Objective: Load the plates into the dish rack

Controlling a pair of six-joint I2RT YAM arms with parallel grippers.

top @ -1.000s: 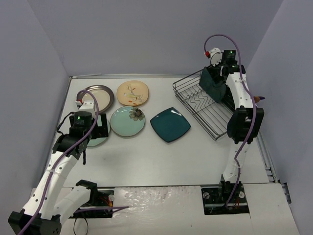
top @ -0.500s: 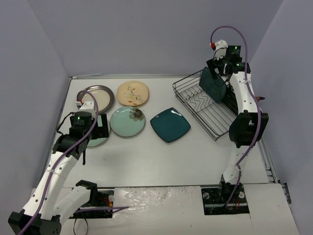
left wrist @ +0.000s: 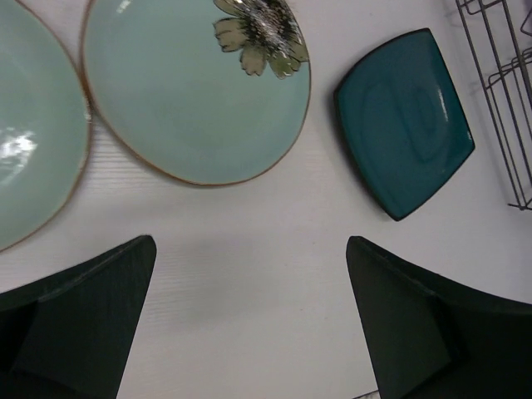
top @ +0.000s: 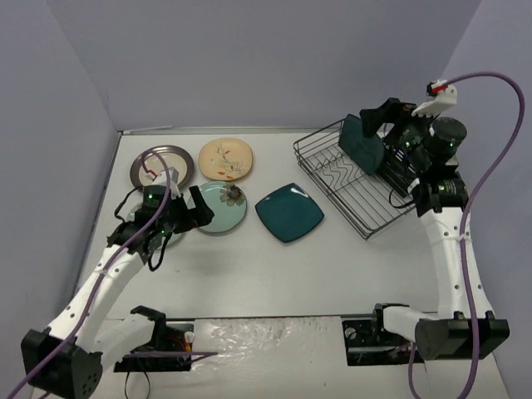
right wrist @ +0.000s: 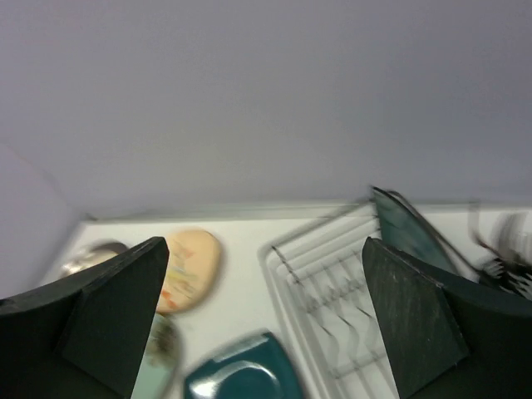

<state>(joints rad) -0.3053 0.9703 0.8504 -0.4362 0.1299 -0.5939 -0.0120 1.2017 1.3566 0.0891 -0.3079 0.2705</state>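
Top external: teal plate (top: pixel 362 143) stands upright in dish rack (top: pixel 342 179); right gripper (right wrist: pixel 264 249) is wide, empty and clear above it. Reads as between loads; left gripper (left wrist: pixel 249 245) hovers wide near mint plate (left wrist: pixel 195 100). Next pick likely needs a rim grab, since it lies flat.

Cut off at the left border of the left wrist view: mint plate (left wrist: pixel 33 133); from above, mostly under the left arm (top: pixel 101 277), near the left edge of the worktop (top: pixel 249 274). Dish rack (left wrist: pixel 499 91) clipped at that view's right border. Smeared in the right wrist view: rack wires, standing teal plate (right wrist: pixel 407 233), cream floral plate (right wrist: pixel 189 270). Flat teal plate (right wrist: pixel 241 374) clipped below; grey-rimmed plate (right wrist: pixel 93 253) half behind the left claw.
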